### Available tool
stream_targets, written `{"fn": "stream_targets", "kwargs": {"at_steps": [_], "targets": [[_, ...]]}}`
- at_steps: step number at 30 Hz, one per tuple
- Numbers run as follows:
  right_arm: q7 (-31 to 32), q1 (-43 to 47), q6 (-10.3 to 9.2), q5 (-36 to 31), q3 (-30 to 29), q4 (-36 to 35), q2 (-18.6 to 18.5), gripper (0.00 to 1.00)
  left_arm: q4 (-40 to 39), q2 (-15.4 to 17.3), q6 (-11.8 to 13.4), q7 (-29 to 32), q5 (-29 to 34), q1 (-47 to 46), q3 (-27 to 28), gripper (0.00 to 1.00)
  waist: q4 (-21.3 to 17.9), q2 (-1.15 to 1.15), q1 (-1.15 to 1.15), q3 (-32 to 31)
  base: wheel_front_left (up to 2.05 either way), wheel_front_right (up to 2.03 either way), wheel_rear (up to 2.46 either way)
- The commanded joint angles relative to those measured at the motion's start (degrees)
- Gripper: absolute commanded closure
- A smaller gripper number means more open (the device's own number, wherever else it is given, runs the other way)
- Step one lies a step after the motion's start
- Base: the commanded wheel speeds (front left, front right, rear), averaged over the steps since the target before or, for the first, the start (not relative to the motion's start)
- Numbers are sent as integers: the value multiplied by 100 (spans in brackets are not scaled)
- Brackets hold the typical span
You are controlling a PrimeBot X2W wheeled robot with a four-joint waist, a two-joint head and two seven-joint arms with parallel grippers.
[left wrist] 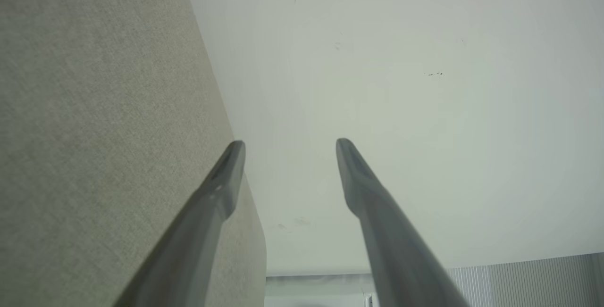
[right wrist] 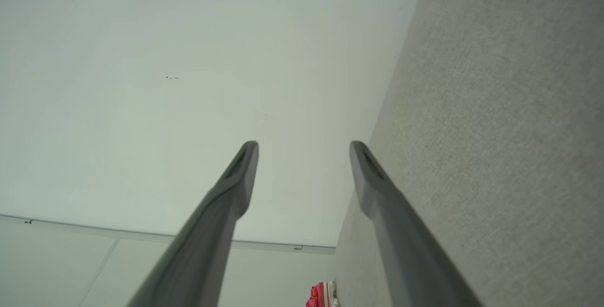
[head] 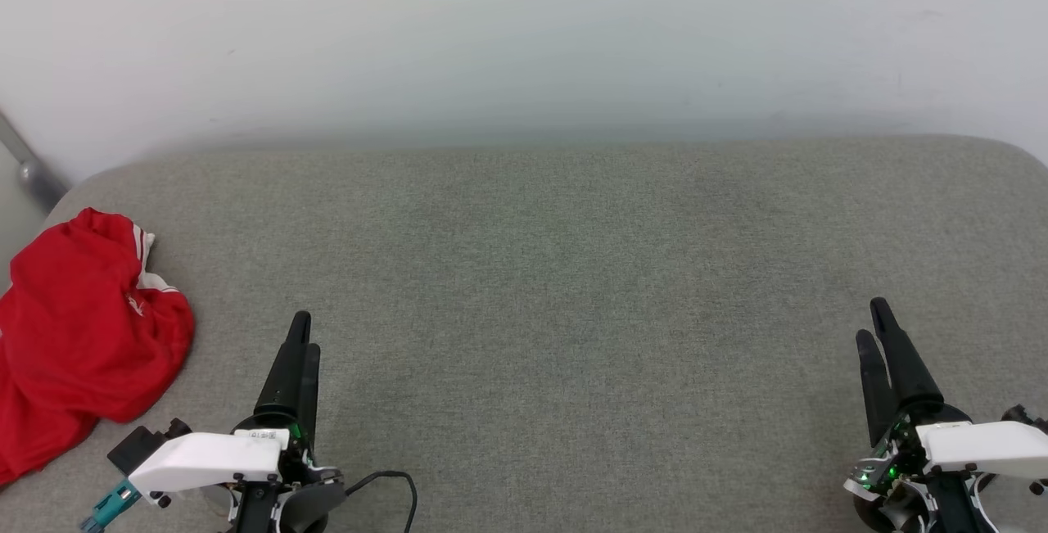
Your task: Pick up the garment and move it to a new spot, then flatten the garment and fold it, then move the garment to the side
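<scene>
Both grippers sit at the bottom of the head view: the left gripper (head: pixel 305 334) low on the left and the right gripper (head: pixel 871 321) low on the right, well apart, both above the grey pad (head: pixel 573 287) and holding nothing. The garment (head: pixel 82 328) lies crumpled at the pad's left edge, just left of the left gripper and not touching it. It is a red heap with a strip of white trim showing near its top.

In the left wrist view, the fingers stand spread wide with only pad and wall (left wrist: pixel 401 85) between them.

In the right wrist view, the fingers are likewise parted and empty. A red-and-white scrap at the bottom edge is probably the garment.

It looks light, soft and limp, so it will sag and bunch when lifted. Pinching the raised fold near the white trim, or two separate edges with both grippers, seems best for spreading it.
</scene>
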Motion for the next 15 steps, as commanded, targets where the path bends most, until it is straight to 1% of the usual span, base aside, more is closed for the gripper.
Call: {"fn": "stream_targets", "kwargs": {"at_steps": [1,7,15], "targets": [[-76,-67,1,-238,32,-154,-60,0,-166,35,-3,-72,144,-127,-54,0,2,0,-1,1,0,0,0],[-223,-55,1,-1097,39,-267,-44,0,-248,32,-3,-220,631,-126,-131,0,5,0,-1,3,0,0,0],[-407,-31,1,-2362,134,-423,-29,0,-290,27,-3,-402,1606,-134,-174,0,-1,0,-1,5,0,0,0]]}}
